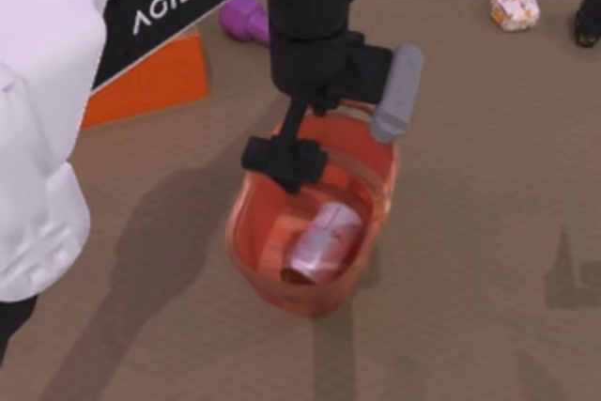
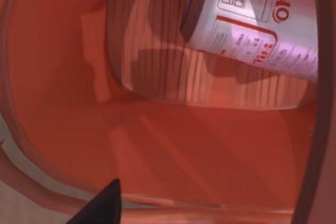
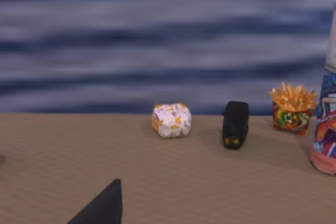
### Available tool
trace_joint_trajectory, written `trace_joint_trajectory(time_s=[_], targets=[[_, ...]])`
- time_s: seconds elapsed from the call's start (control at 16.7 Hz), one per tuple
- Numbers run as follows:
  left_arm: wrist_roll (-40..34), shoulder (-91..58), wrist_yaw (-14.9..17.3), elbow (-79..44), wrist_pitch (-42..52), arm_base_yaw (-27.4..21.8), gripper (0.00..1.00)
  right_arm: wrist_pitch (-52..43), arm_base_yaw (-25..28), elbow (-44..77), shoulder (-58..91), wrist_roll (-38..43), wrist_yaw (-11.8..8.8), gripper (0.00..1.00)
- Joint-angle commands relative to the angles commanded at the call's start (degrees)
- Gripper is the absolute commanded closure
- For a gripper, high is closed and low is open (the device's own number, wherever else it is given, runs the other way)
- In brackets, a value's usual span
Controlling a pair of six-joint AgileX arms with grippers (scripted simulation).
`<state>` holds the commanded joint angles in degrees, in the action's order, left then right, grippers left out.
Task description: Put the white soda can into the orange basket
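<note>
The white soda can [image 1: 324, 241] lies on its side on the ribbed floor of the orange basket [image 1: 242, 249], near the middle of the table. My left gripper [image 1: 285, 161] hangs open over the basket's far end, just above the rim and clear of the can. In the left wrist view the can [image 2: 262, 24] with its red markings rests free on the floor, beyond the basket's inner wall [image 2: 210, 145]. One dark fingertip [image 2: 110, 203] shows at the edge. My right gripper [image 3: 157, 216] is out of the top view, parked low over the table, holding nothing.
An orange box [image 1: 150, 82] and a purple object [image 1: 244, 18] sit at the back left. At the back right are a white-and-orange lump [image 1: 514, 7] and a black object [image 1: 589, 18]. The right wrist view also shows a fries carton [image 3: 292, 108] and a colourful bottle [image 3: 325, 129].
</note>
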<state>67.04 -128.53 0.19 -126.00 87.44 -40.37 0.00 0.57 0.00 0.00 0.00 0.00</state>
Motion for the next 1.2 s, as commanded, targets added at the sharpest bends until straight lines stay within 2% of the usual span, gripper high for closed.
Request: trace_joint_trajectory(time_s=[0.84, 1.2], targets=[[0.0, 0.9, 0.0, 6.1, -5.2, 0.0, 0.0, 0.0, 0.0, 0.0, 0.0, 0.0, 0.0, 0.0], [0.0, 0.9, 0.0, 6.1, -5.2, 0.0, 0.45, 0.0, 0.0, 0.0, 0.0, 0.0, 0.0, 0.0]])
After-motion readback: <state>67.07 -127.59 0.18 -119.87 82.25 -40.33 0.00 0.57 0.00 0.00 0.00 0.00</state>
